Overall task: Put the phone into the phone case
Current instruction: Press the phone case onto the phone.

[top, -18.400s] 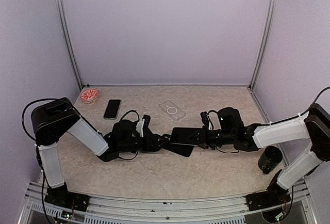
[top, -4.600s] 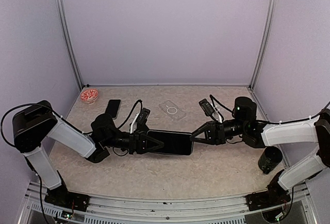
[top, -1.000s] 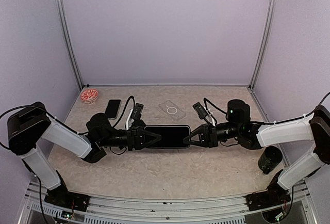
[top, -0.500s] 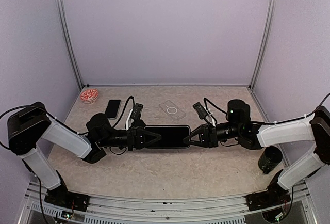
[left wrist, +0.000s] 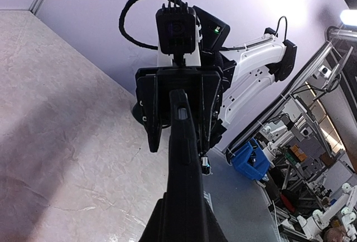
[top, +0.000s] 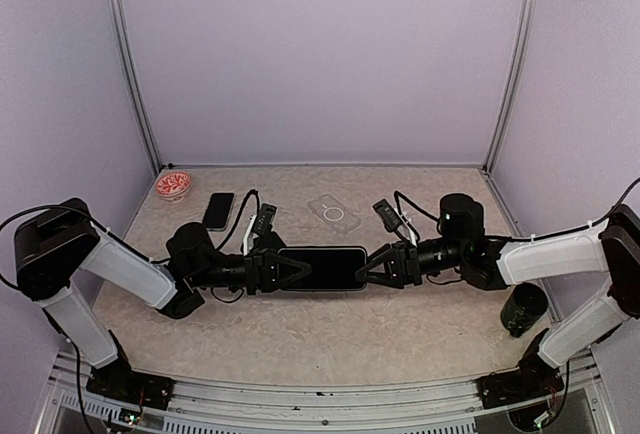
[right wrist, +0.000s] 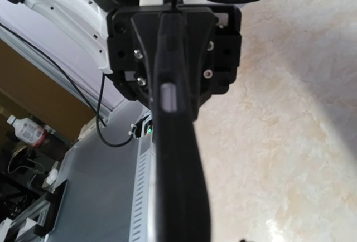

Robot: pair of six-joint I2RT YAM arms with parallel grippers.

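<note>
A large black phone [top: 320, 267], its rim looking wrapped in a dark phone case, hangs level above the table between both arms. My left gripper [top: 287, 270] is shut on its left end. In the left wrist view the phone [left wrist: 184, 169] runs edge-on away from my pinched fingers [left wrist: 167, 228]. My right gripper [top: 366, 267] stands at the phone's right end, its fingers spread in a V and open. In the right wrist view the phone's edge [right wrist: 179, 175] fills the middle and my own fingers stay hidden.
A clear case [top: 335, 215] with a ring mark lies flat behind the arms. A smaller dark phone [top: 217, 211] and a red-patterned bowl [top: 173, 185] sit at the back left. A black cup [top: 523, 308] stands near the right arm's base.
My right gripper's fingers have spread apart at the phone's right end. The phone has been lifted higher, and the left gripper has shut on it.
</note>
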